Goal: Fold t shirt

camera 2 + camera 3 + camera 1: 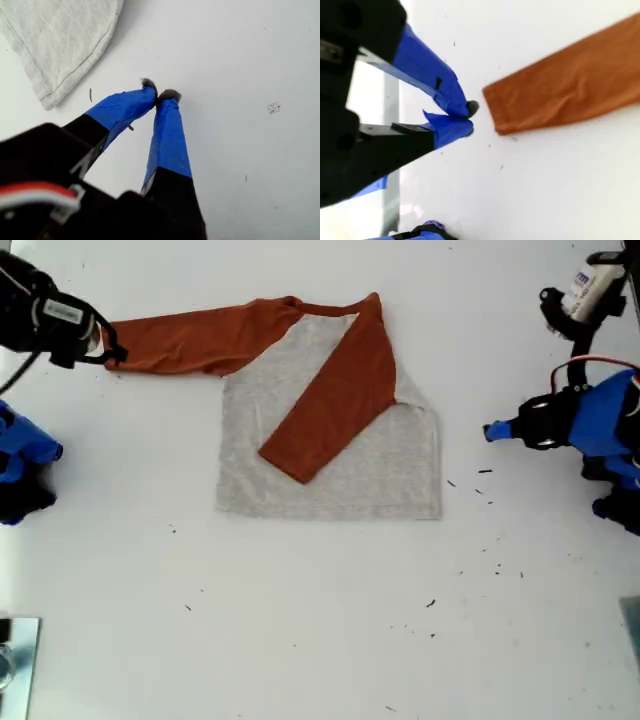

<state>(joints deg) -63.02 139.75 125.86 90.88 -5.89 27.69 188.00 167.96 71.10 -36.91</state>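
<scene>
T shirt (340,475) is lying flat on the white table (300,620), a bit above the middle of the exterior view, grey body spread out with the hem toward the bottom of that view. One rust-orange sleeve (190,337) is stretched straight out toward the exterior view's left. The other sleeve (335,400) is folded in and lies diagonally across the grey body, cuff ending low, near the hem. No print shows on the side facing up.

The first gripper (490,430) sits over bare table on the exterior view's right, near the shirt's edge but clear of it. In its own wrist view the gripper (160,94) has its blue-taped jaws pressed together at the tips with nothing between them, and a grey corner of the shirt (60,40) shows just beyond, not touching.

The second gripper (112,352) is up at the exterior view's upper left, right at the end of the stretched-out sleeve. From its wrist camera the gripper (469,117) has its jaws closed on each other and empty too. The sleeve's cuff (505,107) lies just beside the tips with a thin strip of table between, so no grab on the fabric.

A few dark specks (485,490) are scattered on the table toward the exterior view's lower right.
</scene>
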